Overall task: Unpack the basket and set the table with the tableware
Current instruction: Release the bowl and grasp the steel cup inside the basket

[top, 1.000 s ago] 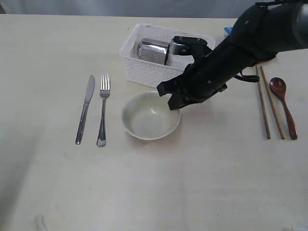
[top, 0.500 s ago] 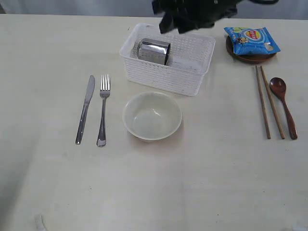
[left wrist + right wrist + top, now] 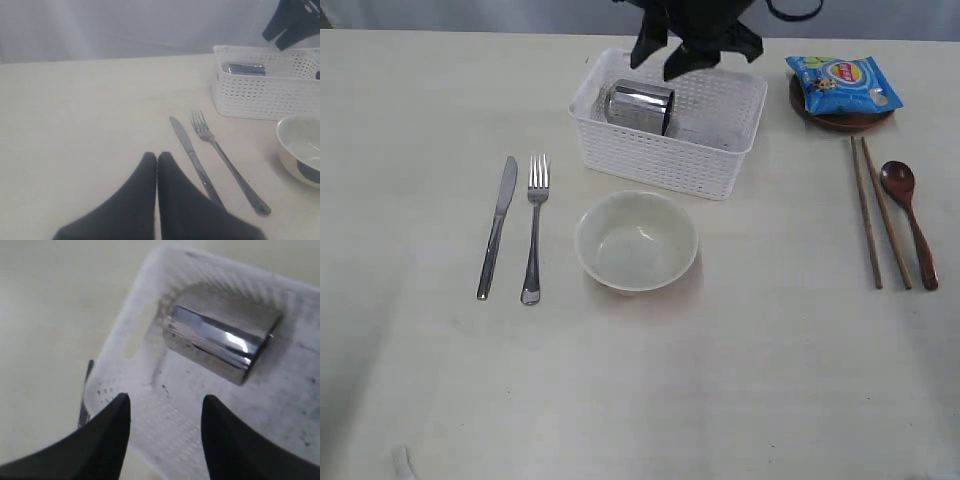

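Table (image 3: 770,380): plain off-white, matte; basket (image 3: 660,160): white, its sides a fine lattice of small holes; cup (image 3: 639,107): polished steel, mirror-bright, with dark reflected bands; knife (image 3: 497,226) and fork (image 3: 534,230): plain silver steel; bowl (image 3: 636,245): cream, with a dark grey patch on its outside; chopsticks (image 3: 866,215): light brown wood; spoon (image 3: 912,228): reddish-brown, glossy; plate (image 3: 840,122): dark brown; packet (image 3: 841,83): bright blue, with a white panel bearing red and yellow marks, lettering too small to read; left gripper (image 3: 157,156): black, matte; right gripper (image 3: 165,402): black, matte; backdrop (image 3: 125,25) beyond the table: pale grey.
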